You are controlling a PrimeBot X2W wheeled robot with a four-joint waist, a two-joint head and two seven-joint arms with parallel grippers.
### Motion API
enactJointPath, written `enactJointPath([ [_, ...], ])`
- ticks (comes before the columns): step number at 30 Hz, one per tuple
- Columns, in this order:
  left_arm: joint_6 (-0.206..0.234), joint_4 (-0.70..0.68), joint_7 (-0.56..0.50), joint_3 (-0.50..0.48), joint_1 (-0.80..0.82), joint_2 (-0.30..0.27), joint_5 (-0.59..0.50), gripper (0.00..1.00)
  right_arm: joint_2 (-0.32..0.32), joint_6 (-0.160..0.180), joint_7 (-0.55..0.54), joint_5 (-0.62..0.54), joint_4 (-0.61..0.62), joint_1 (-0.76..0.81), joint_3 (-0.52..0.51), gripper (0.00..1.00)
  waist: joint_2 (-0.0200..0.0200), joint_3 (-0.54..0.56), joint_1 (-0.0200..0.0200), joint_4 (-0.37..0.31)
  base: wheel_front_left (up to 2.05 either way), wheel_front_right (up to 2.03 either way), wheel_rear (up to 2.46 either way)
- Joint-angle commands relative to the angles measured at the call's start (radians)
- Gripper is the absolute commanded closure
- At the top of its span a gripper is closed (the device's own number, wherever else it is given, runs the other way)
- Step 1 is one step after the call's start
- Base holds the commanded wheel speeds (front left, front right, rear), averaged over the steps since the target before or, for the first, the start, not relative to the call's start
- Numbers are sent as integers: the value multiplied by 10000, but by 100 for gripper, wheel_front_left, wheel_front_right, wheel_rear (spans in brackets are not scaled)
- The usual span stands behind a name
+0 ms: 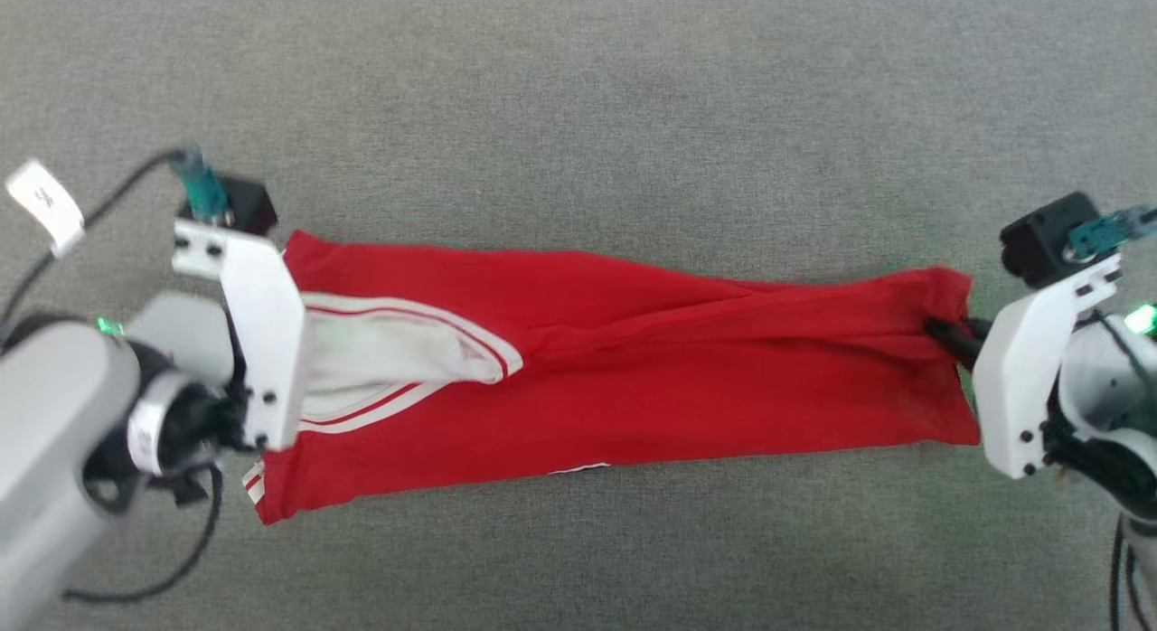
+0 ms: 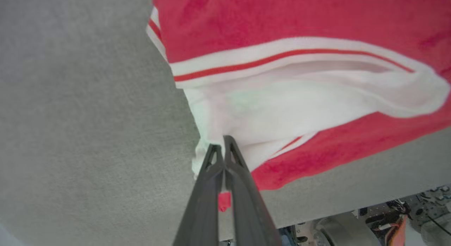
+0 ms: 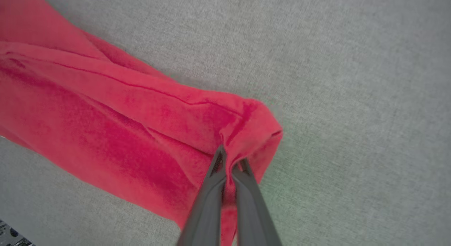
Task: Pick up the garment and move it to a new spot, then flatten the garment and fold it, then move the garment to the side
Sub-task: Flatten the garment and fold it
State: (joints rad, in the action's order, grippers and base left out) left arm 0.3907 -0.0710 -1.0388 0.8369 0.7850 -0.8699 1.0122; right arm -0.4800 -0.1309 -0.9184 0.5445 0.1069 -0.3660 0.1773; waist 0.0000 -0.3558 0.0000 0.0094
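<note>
Your left arm [image 1: 54, 414] reaches in from the lower left and your right arm [image 1: 1098, 378] from the right edge, the two spread wide apart. Your left gripper [image 2: 222, 144] has its fingers pressed together on the garment [image 1: 633, 378]; your right gripper [image 3: 230, 158] is likewise clamped on the opposite end

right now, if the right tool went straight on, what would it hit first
The shirt: the right tool is shut on its red end, so it would likely push further into that fabric.
</note>
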Motion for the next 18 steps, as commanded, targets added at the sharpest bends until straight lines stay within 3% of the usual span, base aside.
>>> enactJointPath([
  [1, 50, 28, 85, 16, -203, 30, 95, 100, 115, 3, 30, -21, -109, 130, 16, 100, 0, 11, 0, -26, 0, 0, 0],
  [3, -27, 216, 306, 73, -541, 143, 231, 100, 248, 3, 151, -100, -346, 128, 116, 100, 0, 45, 0, -65, 0, 0, 0],
  [5, -195, 514, 594, 81, -766, 293, 265, 100, 396, 3, 296, -138, -634, 64, 210, 59, 0, 98, 0, -87, 0, 0, 0],
  [6, -199, 682, 783, 14, -825, 383, 318, 70, 418, 3, 340, -189, -727, 31, 280, 39, 0, 134, 0, -90, 0, 0, 0],
  [7, -343, 798, 999, 5, -860, 415, 235, 60, 486, 3, 435, -152, -810, 2, 334, 0, 0, 177, 0, -93, 0, 0, 0],
  [8, -473, 889, 1278, -32, -901, 485, 190, 42, 555, 3, 494, -154, -902, -8, 353, 0, 0, 234, 0, -90, 0, 0, 0],
  [9, -521, 1030, 1535, -124, -962, 558, 206, 0, 558, 3, 518, -188, -966, 13, 366, 0, 0, 286, 0, -80, 0, 0, 0],
  [18, -909, 940, 3763, -835, -1652, 627, 235, 0, 476, 3, 617, 76, -680, 735, -194, 0, 0, 827, 0, 129, 0, 0, 0],
])
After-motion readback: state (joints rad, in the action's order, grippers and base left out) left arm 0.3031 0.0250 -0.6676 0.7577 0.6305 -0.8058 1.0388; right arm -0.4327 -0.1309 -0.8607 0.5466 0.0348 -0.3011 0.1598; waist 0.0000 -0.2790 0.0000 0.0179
